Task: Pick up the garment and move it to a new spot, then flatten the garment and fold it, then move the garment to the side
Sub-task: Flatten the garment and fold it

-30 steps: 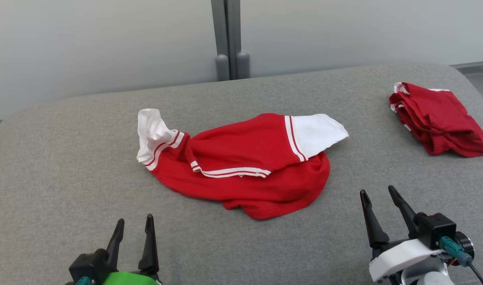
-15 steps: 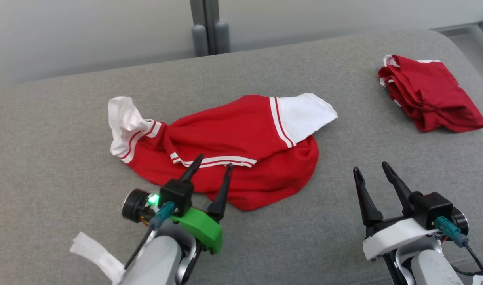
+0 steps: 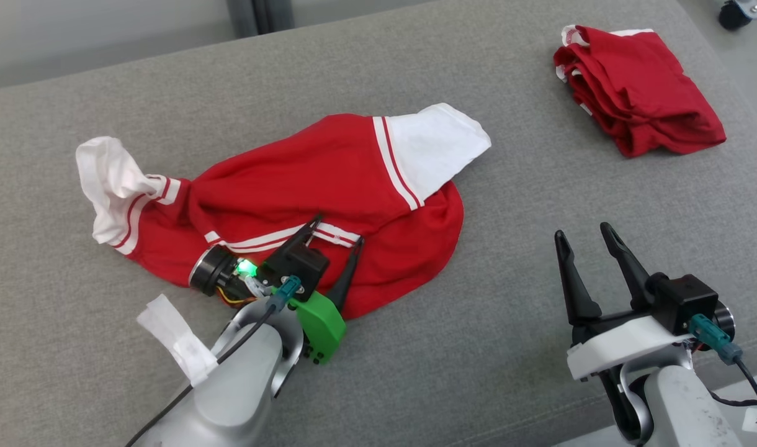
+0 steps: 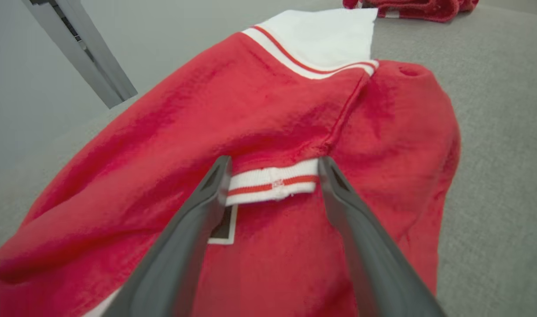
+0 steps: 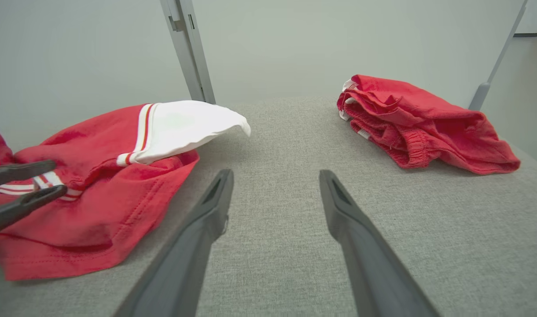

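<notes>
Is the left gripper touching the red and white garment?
Cannot tell. In the left wrist view the open left gripper straddles the striped band of the garment, but neither contact nor gap shows plainly.

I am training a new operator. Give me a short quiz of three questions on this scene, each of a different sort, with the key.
1. True or false: the left gripper is shut on the garment.
2. In the left wrist view, what lies between its fingertips? A) a zipper B) the white striped band C) a pocket
3. Fill in: the folded red pile lies on the robot's ____ of the garment.
Key: 1 false, it is open; 2 B; 3 right.
</notes>
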Controlling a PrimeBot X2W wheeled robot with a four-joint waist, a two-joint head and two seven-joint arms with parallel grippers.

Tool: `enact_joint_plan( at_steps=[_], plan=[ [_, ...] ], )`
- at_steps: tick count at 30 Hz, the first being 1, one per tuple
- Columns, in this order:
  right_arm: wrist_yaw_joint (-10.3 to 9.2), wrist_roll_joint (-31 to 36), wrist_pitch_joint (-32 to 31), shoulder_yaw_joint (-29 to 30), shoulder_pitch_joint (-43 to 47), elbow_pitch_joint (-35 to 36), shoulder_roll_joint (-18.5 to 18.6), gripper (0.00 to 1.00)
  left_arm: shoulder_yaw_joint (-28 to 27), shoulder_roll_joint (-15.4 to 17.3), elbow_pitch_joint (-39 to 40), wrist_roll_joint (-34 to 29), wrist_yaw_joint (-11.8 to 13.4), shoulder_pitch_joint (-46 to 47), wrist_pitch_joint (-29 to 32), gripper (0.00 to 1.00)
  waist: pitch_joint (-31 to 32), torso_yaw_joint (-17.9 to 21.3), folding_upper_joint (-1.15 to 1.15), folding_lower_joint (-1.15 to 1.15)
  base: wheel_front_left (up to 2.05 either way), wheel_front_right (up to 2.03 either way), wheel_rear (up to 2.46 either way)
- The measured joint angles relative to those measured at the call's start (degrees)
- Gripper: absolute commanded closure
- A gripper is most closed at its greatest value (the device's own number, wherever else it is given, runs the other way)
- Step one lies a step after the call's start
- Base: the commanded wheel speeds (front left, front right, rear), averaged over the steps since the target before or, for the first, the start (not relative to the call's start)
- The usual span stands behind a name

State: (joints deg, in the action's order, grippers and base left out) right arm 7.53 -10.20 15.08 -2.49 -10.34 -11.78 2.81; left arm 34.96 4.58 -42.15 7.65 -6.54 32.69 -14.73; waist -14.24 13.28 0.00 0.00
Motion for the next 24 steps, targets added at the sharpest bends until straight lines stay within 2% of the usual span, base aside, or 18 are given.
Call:
enact_joint_plan(
  at_steps=[6, 11, 17, 18, 19, 20, 22, 24],
  plan=[
    [0.0, -0.48, 0.0, 0.16, -0.75, -0.03, 0.0, 0.0, 1.18, 0.18, -1.37, -1.9, 0.49, 2.48, -0.23, 0.0, -2.08, 1.3, 0.0, 0.0, 0.0, 0.0, 0.0],
    [0.0, -0.9, 0.0, -0.09, -0.94, -0.13, 0.0, 0.0, 4.22, 1.01, -0.97, -5.25, 0.52, 3.43, -0.3, 0.0, -2.41, 1.58, 0.0, 0.0, 0.0, 0.0, 0.0],
    [0.0, -1.12, 0.0, -0.14, -1.2, -0.12, -0.01, 0.0, 3.04, 0.89, -0.71, -4.23, 1.77, 4.1, -0.31, 0.0, -2.55, 1.83, 0.0, 0.0, 0.0, 0.0, 0.0],
    [0.0, -1.12, 0.0, -0.04, -1.2, -0.11, 0.0, 0.0, 2.63, 0.89, -0.75, -4.08, 2.07, 4.38, -0.31, 0.07, -2.57, 1.86, 0.0, 0.0, 0.0, 0.0, 0.0],
    [0.0, -1.12, 0.0, 0.03, -1.2, -0.11, 0.01, 0.0, 2.49, 0.91, -0.96, -4.04, 2.33, 4.64, -0.31, 0.27, -2.58, 1.86, 0.0, 0.0, 0.0, 0.0, 0.0],
    [0.0, -1.12, 0.0, 0.07, -1.2, -0.11, 0.01, 0.0, 2.45, 0.94, -1.19, -4.04, 2.46, 4.82, -0.32, 0.58, -2.59, 1.87, 0.0, 0.0, 0.0, 0.0, 0.0],
    [0.0, -1.11, 0.0, 0.07, -1.21, -0.11, 0.0, 0.0, 2.27, 1.12, -2.12, -3.79, 2.47, 5.37, -0.33, 0.98, -2.58, 1.9, 0.0, 0.0, 0.0, 0.0, 0.0],
    [0.0, -1.11, 0.0, 0.05, -1.23, -0.08, 0.0, 0.0, 2.04, 1.22, -2.58, -3.61, 2.43, 5.88, -0.4, 1.0, -2.57, 1.93, 0.0, 0.0, 0.0, 0.0, 0.0]
  ],
)
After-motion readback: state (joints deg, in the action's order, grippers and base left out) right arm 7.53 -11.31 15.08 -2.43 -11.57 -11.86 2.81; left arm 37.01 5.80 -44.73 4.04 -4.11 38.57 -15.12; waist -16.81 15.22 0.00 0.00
